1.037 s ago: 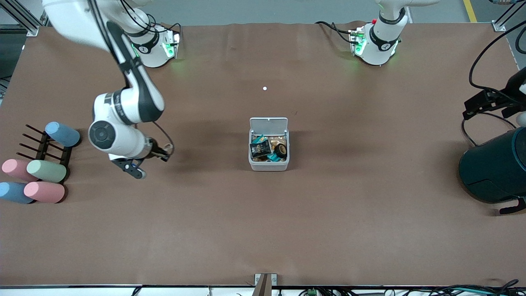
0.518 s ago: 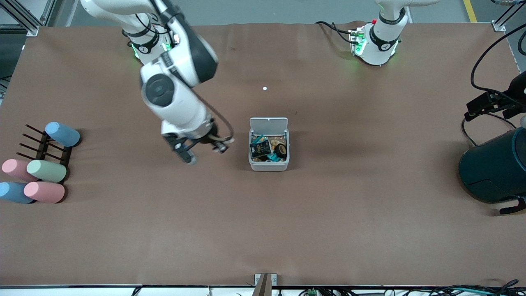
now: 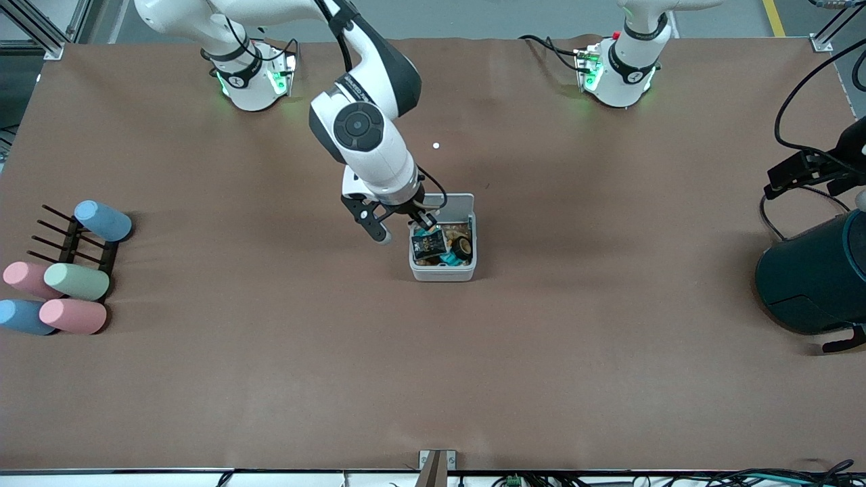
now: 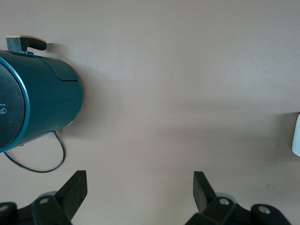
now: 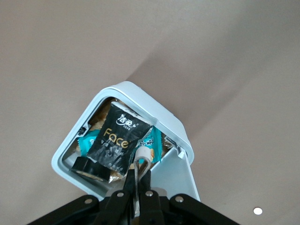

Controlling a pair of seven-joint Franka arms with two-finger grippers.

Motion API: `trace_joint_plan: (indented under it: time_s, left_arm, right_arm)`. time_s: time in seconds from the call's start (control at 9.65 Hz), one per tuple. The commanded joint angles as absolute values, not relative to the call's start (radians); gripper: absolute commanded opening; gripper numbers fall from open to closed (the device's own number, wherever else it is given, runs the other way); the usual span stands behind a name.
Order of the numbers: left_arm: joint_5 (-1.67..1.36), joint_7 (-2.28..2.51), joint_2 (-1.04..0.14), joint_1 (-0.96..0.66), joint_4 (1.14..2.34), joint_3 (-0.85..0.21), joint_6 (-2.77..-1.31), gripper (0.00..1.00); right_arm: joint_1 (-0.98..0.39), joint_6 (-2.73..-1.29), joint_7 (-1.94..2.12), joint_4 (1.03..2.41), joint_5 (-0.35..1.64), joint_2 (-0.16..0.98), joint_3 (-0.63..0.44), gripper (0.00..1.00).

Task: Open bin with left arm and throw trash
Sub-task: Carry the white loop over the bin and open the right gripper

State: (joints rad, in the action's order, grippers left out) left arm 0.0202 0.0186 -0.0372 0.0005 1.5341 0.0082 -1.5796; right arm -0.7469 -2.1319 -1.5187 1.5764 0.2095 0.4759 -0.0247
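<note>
The white bin (image 3: 443,273) stands mid-table with its lid (image 3: 457,200) hinged open. Inside lie the black snack packet (image 3: 427,243) and the black tape roll (image 3: 463,247). My right gripper (image 3: 425,220) hangs over the bin's open top, shut on the beige looped band (image 5: 142,157). The right wrist view shows the bin's rim (image 5: 136,91), the packet (image 5: 115,140), the tape roll (image 5: 88,166) and the lid (image 5: 176,183) below the right gripper (image 5: 139,177). My left gripper (image 3: 785,177) waits open and empty (image 4: 139,180) over the left arm's end of the table.
A large dark teal cylinder (image 3: 812,277) lies under the left gripper, also in the left wrist view (image 4: 42,103). Several pastel cylinders (image 3: 74,281) and a black rack (image 3: 71,245) sit at the right arm's end. A small white dot (image 3: 436,145) lies farther from the camera than the bin.
My right arm has swung from beside the pastel cylinders to over the open bin, carrying the looped band. The left gripper has barely moved.
</note>
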Motion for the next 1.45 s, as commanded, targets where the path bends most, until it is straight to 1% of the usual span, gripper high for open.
trace_joint_plan:
  time_s: [0.0,0.31,0.41,0.52,0.62,0.73,0.83,1.35]
  left_arm:
    - [0.006,0.005,-0.048,0.002,1.508,0.011,-1.551,1.00]
    - [0.003,-0.021,-0.048,0.003,1.508,0.011,-1.551,1.00]
    - [0.005,-0.038,-0.048,0.003,1.508,0.011,-1.551,1.00]
    - [0.005,-0.037,-0.048,0.003,1.508,0.011,-1.551,1.00]
    - [0.005,-0.037,-0.048,0.002,1.508,0.011,-1.551,1.00]
    - [0.005,-0.028,-0.049,-0.002,1.509,0.011,-1.551,1.00]
    - [0.005,-0.028,-0.049,0.000,1.508,0.011,-1.551,1.00]
    - [0.011,-0.018,-0.049,0.000,1.505,0.011,-1.551,1.00]
  right_arm:
    - [-0.765,-2.147,-1.560,1.548,0.219,0.511,-0.034,0.03]
    - [-0.782,-2.160,-1.560,1.519,0.236,0.575,-0.034,0.09]
    - [-0.782,-2.161,-1.559,1.519,0.236,0.577,-0.034,0.13]
    - [-0.776,-2.161,-1.559,1.519,0.236,0.578,-0.034,0.22]
    - [-0.773,-2.160,-1.559,1.519,0.235,0.587,-0.034,0.52]
    - [-0.773,-2.158,-1.554,1.519,0.233,0.589,-0.034,0.81]
    - [-0.782,-2.158,-1.566,1.517,0.233,0.588,-0.034,1.00]
    - [-0.761,-2.120,-1.559,1.482,0.244,0.568,-0.035,1.00]
